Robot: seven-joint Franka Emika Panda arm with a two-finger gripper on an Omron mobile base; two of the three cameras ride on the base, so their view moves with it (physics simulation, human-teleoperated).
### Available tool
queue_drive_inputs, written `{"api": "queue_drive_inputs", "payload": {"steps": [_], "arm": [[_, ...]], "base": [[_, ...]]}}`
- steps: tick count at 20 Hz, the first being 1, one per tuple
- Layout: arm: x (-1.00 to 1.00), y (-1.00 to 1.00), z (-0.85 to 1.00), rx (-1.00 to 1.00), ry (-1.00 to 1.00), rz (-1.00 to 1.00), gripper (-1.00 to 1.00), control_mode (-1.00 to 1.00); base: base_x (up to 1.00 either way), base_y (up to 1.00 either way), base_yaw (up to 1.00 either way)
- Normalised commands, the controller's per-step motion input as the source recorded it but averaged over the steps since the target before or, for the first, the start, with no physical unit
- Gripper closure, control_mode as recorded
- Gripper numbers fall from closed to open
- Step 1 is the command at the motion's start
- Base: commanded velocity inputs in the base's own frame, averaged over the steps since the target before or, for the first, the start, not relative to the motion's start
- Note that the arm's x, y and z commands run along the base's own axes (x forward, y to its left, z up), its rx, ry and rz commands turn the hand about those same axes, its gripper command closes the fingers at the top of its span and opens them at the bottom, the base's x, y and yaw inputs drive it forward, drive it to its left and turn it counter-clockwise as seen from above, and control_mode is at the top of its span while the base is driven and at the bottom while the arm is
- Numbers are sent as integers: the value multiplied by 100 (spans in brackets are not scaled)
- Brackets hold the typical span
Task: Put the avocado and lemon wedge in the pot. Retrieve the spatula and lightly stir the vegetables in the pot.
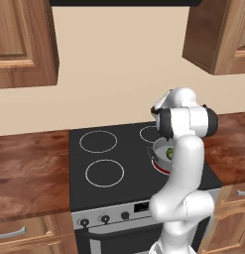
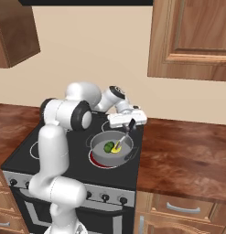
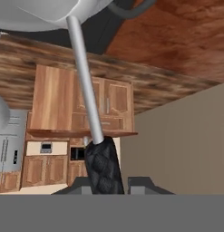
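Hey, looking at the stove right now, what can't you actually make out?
- Left base view: the arm hides most of the pot; just a bit of avocado shows.
- Right base view: spatula tip too small.
- Hand view: the pot rim hides the spatula's blade.

From behind and left we look down over the arm at the stove; from behind and right we see that same stove and the pot. Our hand camera sits close along the spatula, rolled toward distant cabinets.
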Motion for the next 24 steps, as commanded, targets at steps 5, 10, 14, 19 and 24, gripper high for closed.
{"api": "queue_drive_inputs", "payload": {"steps": [5, 10, 14, 19, 24], "arm": [[-7, 9, 0, 0, 0, 0, 100, -100], [-18, 18, -1, -1, 0, 0, 100, -100], [-29, 50, 0, 0, 0, 0, 100, -100], [-17, 43, 0, 0, -4, 0, 100, -100], [1, 28, 3, 0, -17, 0, 100, -100]], "base": [[0, 0, 0], [0, 0, 0], [0, 0, 0], [0, 0, 0], [0, 0, 0]]}}
